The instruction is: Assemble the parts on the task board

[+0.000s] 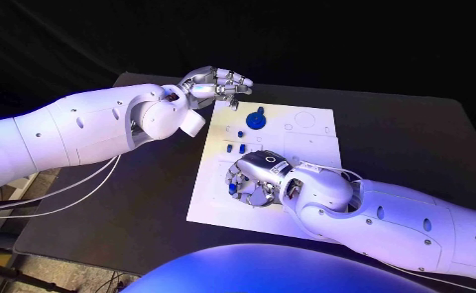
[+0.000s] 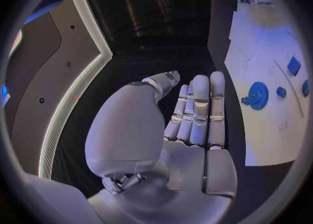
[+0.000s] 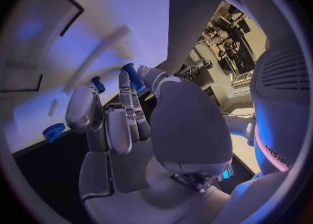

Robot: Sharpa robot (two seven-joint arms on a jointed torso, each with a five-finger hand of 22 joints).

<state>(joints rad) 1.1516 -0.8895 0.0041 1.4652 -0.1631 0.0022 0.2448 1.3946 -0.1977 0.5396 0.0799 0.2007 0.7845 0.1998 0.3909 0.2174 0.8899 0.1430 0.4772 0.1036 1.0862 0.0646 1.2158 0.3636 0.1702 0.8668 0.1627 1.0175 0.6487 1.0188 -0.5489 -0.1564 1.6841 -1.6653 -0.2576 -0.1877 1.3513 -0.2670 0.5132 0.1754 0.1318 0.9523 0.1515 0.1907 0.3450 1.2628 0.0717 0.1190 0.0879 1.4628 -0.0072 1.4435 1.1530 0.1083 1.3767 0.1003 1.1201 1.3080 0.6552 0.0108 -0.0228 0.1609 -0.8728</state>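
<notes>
On the black surface point(image 1: 119, 197), seen from the head view, the white task board point(image 1: 298, 148) is laid between the two arms. The left hand point(image 1: 217, 85) is held just off the board's far corner, with its fingers curled loosely together and nothing seen between them. A blue gear point(image 1: 257, 120) is seated on the board just beside that hand, and three small blue pegs point(image 1: 236, 147) are placed between the gear and the right hand. The right hand point(image 1: 254, 177) is held palm-down above the near half of the board, its fingers bent over a small blue part point(image 1: 233, 187) that is seen at their tips; whether that part is gripped cannot be told from this view.

From the left wrist view, the left hand point(image 2: 189, 125) is shown with its fingers point(image 2: 201, 104) straight and pressed side by side, the thumb alongside, and nothing is held. The board point(image 2: 274, 130) is seen beside the fingers, well apart from them, with the blue gear point(image 2: 257, 96) and further small blue pieces point(image 2: 294, 66) on it.

From the right wrist view, the right hand point(image 3: 124, 130) is seen with its fingers point(image 3: 120, 127) drawn in above the board point(image 3: 124, 5). A blue peg point(image 3: 132, 76) is seen at the fingertips, touching them, but a firm pinch cannot be confirmed. A second blue peg point(image 3: 98, 84) and a blue knurled part point(image 3: 54, 132) are seen just beside the fingers.
</notes>
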